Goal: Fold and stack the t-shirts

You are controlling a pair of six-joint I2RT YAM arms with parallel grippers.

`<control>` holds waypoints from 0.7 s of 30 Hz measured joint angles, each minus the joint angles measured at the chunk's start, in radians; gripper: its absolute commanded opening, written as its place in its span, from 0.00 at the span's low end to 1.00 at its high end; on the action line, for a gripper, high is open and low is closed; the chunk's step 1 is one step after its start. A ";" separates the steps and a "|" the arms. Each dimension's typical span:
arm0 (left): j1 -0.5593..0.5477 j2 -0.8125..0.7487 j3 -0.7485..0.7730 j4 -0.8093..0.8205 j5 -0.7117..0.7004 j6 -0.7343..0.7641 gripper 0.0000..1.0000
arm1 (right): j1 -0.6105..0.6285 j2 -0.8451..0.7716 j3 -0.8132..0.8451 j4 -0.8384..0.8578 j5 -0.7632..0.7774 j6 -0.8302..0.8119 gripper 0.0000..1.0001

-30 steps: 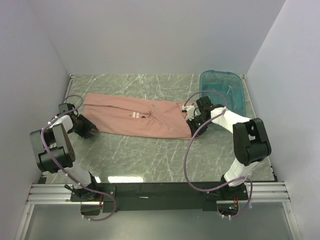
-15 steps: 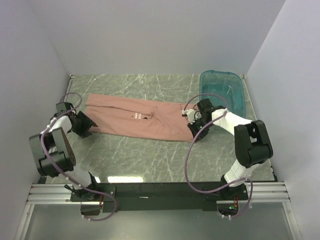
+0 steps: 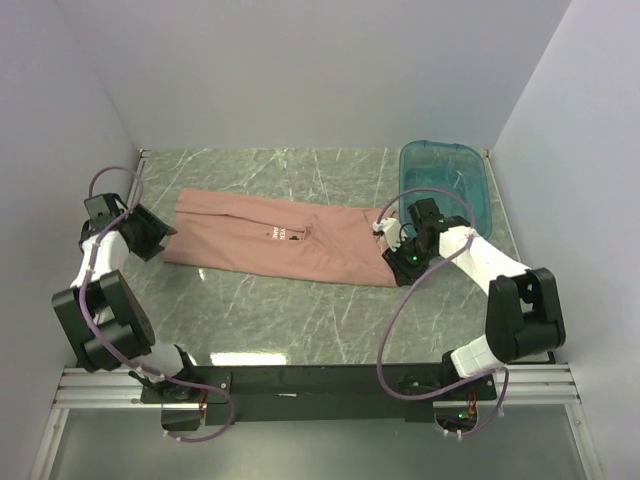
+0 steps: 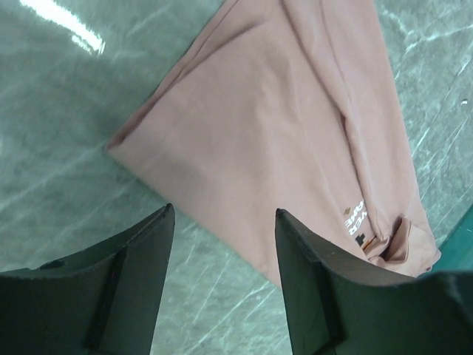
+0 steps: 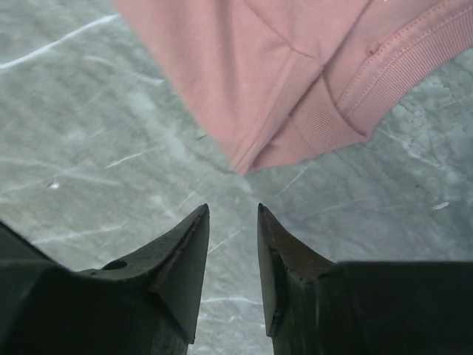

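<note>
from above, the pink t-shirt [image 3: 270,232] is lying flat on the marbled green table [image 3: 300,315], folded into a long band running from left to right across the middle. a small print [image 3: 283,233] is showing near its centre. the left gripper [image 3: 152,236] is sitting just off the band's left end, and the right gripper [image 3: 401,257] is sitting at its right end, by the near corner. a teal tub [image 3: 470,188] is standing at the far right of the table, just beyond the right arm and apart from the cloth.

in the left wrist view, the left gripper [image 4: 224,214] is hovering with its dark fingers [image 4: 137,285] standing wide apart, nothing between them. the t-shirt [image 4: 273,126] is spreading away ahead of it; its near edge is running across the gap between the fingertips, with bare table [image 4: 59,111] on the left. the print [image 4: 357,219] is showing on the right, close to the right fingertip, and a teal sliver of the tub [image 4: 463,241] is peeking in at the right edge.

in the right wrist view, the right gripper [image 5: 232,210] is pointing at bare table [image 5: 89,133], its fingers [image 5: 185,251] parted by a narrow gap and gripping nothing. the t-shirt [image 5: 244,59] is lying just ahead, its folded corner pointing toward the gap without reaching it. a ribbed band [image 5: 399,66] is crossing the upper right.
</note>
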State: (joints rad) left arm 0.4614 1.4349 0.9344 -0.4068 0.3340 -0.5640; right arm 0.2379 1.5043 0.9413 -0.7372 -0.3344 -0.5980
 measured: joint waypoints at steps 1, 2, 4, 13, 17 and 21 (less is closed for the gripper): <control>-0.005 0.025 0.021 -0.002 -0.003 0.003 0.60 | -0.003 -0.017 0.000 -0.013 -0.014 -0.015 0.41; -0.010 0.048 0.043 -0.001 -0.005 0.006 0.60 | -0.003 -0.035 0.001 -0.028 -0.037 -0.031 0.41; -0.024 0.091 0.081 -0.003 -0.017 0.014 0.59 | -0.007 -0.066 0.003 -0.057 -0.087 -0.063 0.42; -0.113 0.199 0.247 -0.051 -0.076 0.031 0.56 | 0.002 -0.170 0.014 -0.129 -0.301 -0.178 0.42; -0.129 0.194 0.263 -0.053 -0.105 0.032 0.57 | 0.095 -0.258 -0.024 -0.075 -0.303 -0.196 0.43; -0.122 0.115 0.202 -0.051 -0.156 0.029 0.68 | 0.328 -0.297 -0.044 0.018 -0.207 -0.193 0.44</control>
State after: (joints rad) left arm 0.3397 1.5501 1.1366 -0.4576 0.1783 -0.5354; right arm 0.5659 1.2072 0.8974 -0.7193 -0.5411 -0.7914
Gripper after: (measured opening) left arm 0.633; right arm 0.438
